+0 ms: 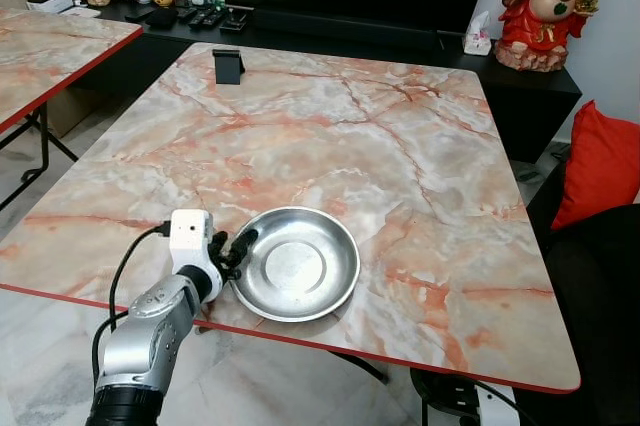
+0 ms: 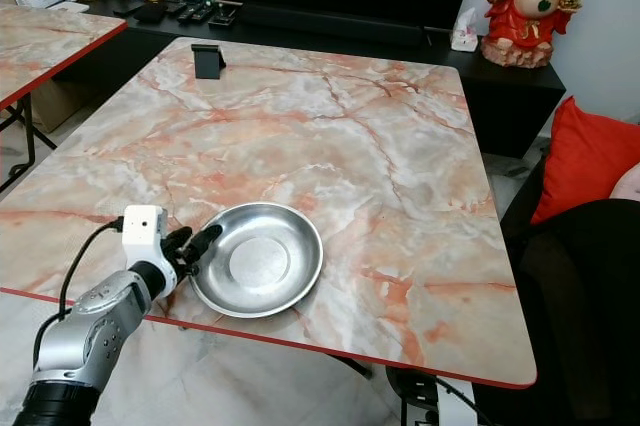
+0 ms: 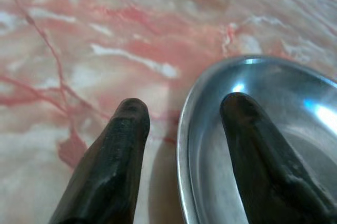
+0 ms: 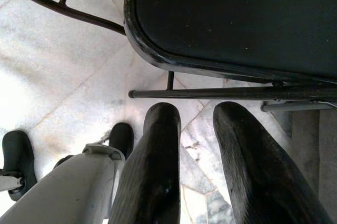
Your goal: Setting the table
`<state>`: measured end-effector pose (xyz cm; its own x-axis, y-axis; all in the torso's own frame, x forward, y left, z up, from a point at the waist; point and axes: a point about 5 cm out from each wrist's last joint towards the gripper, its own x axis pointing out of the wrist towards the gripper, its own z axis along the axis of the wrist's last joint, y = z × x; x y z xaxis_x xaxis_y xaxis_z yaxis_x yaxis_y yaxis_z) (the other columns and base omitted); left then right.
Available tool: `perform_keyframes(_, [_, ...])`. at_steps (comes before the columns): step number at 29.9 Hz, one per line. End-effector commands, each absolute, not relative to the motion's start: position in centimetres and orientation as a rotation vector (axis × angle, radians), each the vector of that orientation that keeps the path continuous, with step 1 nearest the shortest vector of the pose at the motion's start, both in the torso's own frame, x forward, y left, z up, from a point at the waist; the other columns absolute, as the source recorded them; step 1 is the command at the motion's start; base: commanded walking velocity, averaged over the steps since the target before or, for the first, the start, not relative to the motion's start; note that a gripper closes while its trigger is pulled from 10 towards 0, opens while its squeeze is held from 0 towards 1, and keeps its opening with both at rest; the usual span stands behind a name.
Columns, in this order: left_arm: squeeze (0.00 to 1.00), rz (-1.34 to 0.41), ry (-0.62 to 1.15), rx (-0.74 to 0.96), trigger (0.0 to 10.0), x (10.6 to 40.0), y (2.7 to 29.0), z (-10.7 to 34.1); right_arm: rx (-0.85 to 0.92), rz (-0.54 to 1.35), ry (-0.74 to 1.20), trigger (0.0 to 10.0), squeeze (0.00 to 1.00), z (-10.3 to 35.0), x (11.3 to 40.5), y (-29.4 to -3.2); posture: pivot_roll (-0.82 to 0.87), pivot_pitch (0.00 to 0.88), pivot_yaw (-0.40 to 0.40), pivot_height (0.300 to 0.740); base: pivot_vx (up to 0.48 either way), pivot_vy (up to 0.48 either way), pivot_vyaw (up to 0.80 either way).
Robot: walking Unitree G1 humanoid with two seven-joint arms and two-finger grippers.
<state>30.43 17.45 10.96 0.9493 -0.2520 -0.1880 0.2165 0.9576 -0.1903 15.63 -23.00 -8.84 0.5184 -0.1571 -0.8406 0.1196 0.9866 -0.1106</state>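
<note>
**A:** ok so where's the dish (image 1: 295, 264) sitting right now? Table-setting run, trying to work out which step we're looking at.

**B:** It's lying flat on the counter (image 1: 330, 136), close to the near red edge, well away from the little black stand (image 1: 228, 65) at the far side. Shiny steel, shallow, nothing in it as far as I can see.

**A:** and the left gripper (image 1: 232, 250)?

**B:** It's sitting right at the dish's left rim. The wrist view is showing it best: jaws spread, one finger (image 3: 118, 150) hanging outside the rim over the marble, the other finger (image 3: 253, 145) over the inside of the bowl. So they're straddling the rim but not pinching it, there's a visible gap on both sides.

**A:** so is it grabbing or letting go?

**B:** Can't say from one moment, honestly. My guess is it's either lining up a grasp or just finishing a placement. The dish is looking a bit too near the edge for a finished setting, so I'm leaning towards a grasp.

**A:** what's the next move needing then?

**B:** If it's a grasp: closing the jaws squarely on that thin rim. Steel on polished marble is probably going to skate if one finger touches first, so an even squeeze matters.

**A:** right gripper (image 4: 200, 145) doing anything?

**B:** Nope, it's hanging idle down by the floor near a black chair (image 4: 231, 19), jaws a little apart, holding nothing.
</note>
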Motion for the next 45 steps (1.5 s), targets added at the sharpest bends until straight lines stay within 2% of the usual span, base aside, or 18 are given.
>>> perform_keyframes(1, [0.00, -0.231, 0.103, -0.129, 10.0, 31.0, 17.4, 13.0, -0.052, -0.168, 1.014, 10.0, 0.00, -8.7, 15.7, -23.4, 0.12, 0.000, -0.071, 0.740, 0.000, 0.000, 0.00])
perform_keyframes(5, [0.00, -0.217, -0.074, -0.071, 10.0, 31.4, 17.3, 15.8, -0.053, -0.173, 1.014, 10.0, 0.00, -8.7, 15.7, -23.4, 0.12, 0.000, -0.071, 0.740, 0.000, 0.000, 0.00])
perform_keyframes(9, [0.00, -0.207, -0.145, 0.056, 10.0, 31.5, 16.8, 16.6, -0.053, -0.182, 1.011, 10.0, 0.00, -8.7, 15.7, -23.5, 0.11, 0.000, -0.069, 0.740, 0.000, 0.000, 0.00])
perform_keyframes(14, [0.00, -0.214, -0.156, 0.129, 10.0, 31.2, 15.8, 15.6, -0.050, -0.190, 1.006, 10.0, 0.00, -8.7, 15.7, -23.4, 0.11, 0.000, -0.066, 0.740, 0.000, 0.000, 0.00])
perform_keyframes(21, [0.00, -0.077, -0.160, 0.147, 10.0, 30.5, 15.6, 13.8, -0.041, -0.202, 1.008, 10.0, 0.00, -8.8, 15.5, -23.3, 0.10, 0.000, -0.057, 0.740, 0.000, 0.000, 0.00])
perform_keyframes(41, [0.00, -0.096, -0.209, 0.189, 10.0, 31.0, 14.8, 13.4, -0.027, -0.206, 1.019, 10.0, 0.00, -9.0, 15.2, -22.9, 0.08, 0.000, -0.027, 0.740, 0.000, 0.000, 0.00])
perform_keyframes(45, [0.00, -0.106, -0.208, 0.185, 10.0, 31.1, 14.5, 13.2, -0.020, -0.216, 1.023, 10.0, 0.00, -9.1, 15.0, -22.9, 0.07, 0.000, -0.022, 0.740, 0.000, 0.383, 0.00])
